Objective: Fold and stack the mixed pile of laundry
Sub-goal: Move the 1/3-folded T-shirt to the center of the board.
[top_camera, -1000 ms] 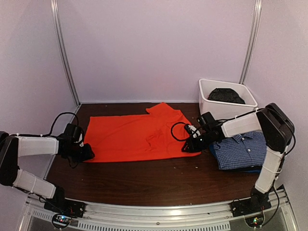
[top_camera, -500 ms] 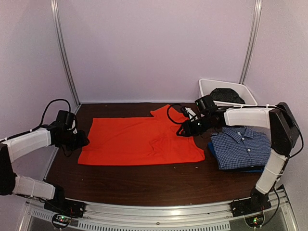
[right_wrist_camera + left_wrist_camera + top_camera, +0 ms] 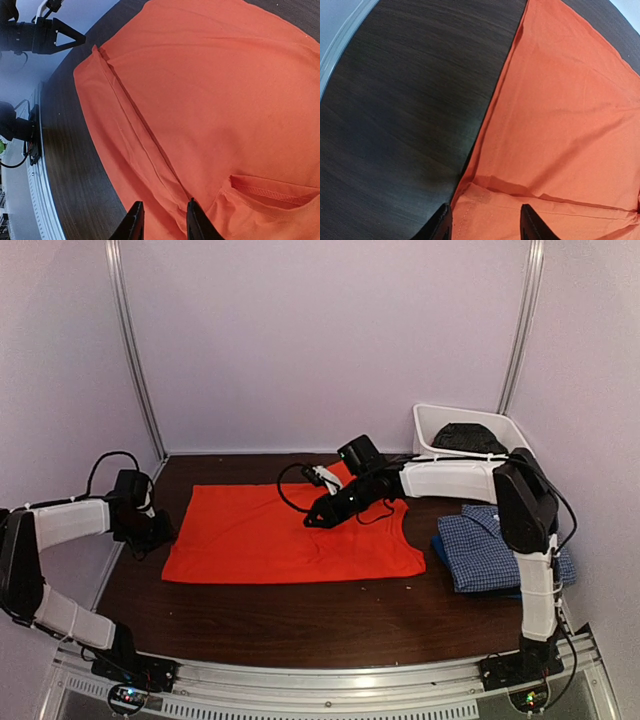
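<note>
Top cam is sitting high & behind the arm bases (image 3: 130,672), looking down & fwd, taking in the whole table (image 3: 300,625) from far. Left wrist cam is pointing down, very close, past its own fingers (image 3: 441,227) at the orange T-shirt (image 3: 560,125) edge. Right wrist cam is looking across the shirt's middle twd the left arm (image 3: 30,36), also close. All 3 are sharing the shirt.

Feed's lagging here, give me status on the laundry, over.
Both grippers open: left gripper at edge of orange shirt, right gripper over its middle. Shirt partly folded. Nothing blocking.
</note>
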Motion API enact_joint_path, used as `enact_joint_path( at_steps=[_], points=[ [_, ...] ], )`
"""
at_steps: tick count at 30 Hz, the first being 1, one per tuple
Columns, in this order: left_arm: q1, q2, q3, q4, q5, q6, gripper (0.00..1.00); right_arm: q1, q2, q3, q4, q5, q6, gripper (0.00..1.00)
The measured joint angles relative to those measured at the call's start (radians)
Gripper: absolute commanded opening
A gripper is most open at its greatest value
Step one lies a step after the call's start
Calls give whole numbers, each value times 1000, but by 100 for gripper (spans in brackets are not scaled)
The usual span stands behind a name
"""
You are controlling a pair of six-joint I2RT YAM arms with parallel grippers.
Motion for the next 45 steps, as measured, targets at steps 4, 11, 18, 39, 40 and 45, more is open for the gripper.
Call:
enact_joint_path(
  at_steps=[4,11,18,39,40,45],
  points=[
    [0,5,-12,31,47,23,43,8,68,37,-31,12,-23,29],
    [-122,57,-5,109,128,79,41,-23,108,30,-59,55,-28,31],
    [-178,200,-33,203,176,52,37,-37,114,13,-34,69,-17,31],
    [-178,-88,-192,55,71,-2,65,-45,-251,-352,89,71,115,47],
    [-178,-100,-171,32,58,15,67,-74,-273,-346,88,71,113,47],
    [-168,-89,25,-10,-10,90,69,-245,-228,-222,72,87,103,46]
  ],
)
